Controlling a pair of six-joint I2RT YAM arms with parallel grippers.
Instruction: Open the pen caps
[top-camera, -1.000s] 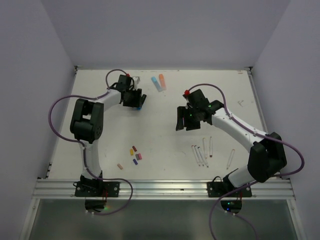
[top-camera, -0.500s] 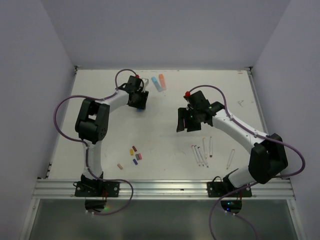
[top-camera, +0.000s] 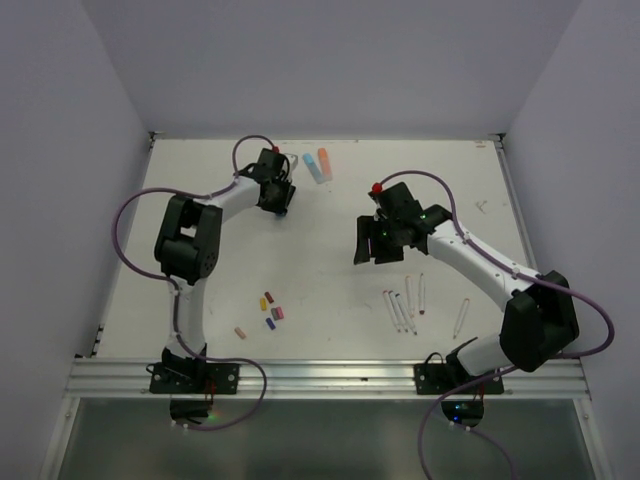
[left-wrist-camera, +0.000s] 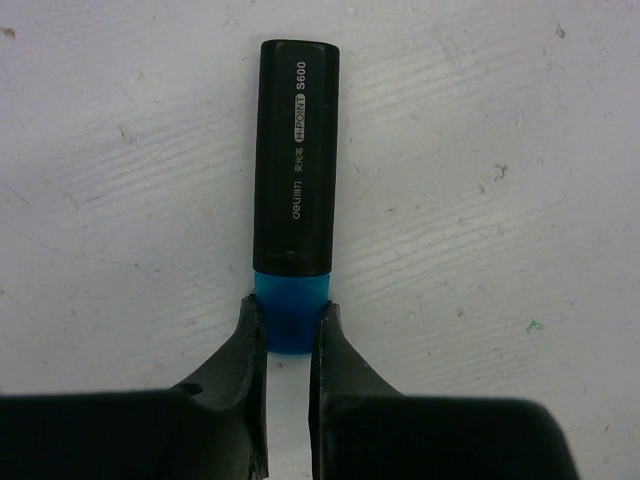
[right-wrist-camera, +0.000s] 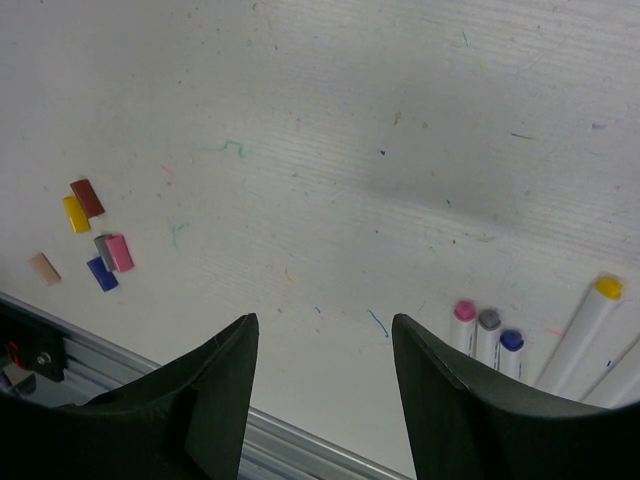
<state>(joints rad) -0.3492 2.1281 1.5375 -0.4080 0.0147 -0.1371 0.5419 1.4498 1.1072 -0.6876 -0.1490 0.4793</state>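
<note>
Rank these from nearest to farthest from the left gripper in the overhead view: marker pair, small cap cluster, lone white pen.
1. marker pair: just up and right of the left gripper.
2. small cap cluster: straight down the view.
3. lone white pen: far right, low in the view.

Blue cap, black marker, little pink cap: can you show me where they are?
blue cap (left-wrist-camera: 291, 300): left wrist view, middle of the cap.
black marker (left-wrist-camera: 296, 160): left wrist view, middle of its body.
pink cap (right-wrist-camera: 120, 252): right wrist view, middle of the cap.

Left gripper (left-wrist-camera: 290, 318) advanced, closed on blue cap (left-wrist-camera: 290, 288) of black marker (left-wrist-camera: 296, 150).
</note>
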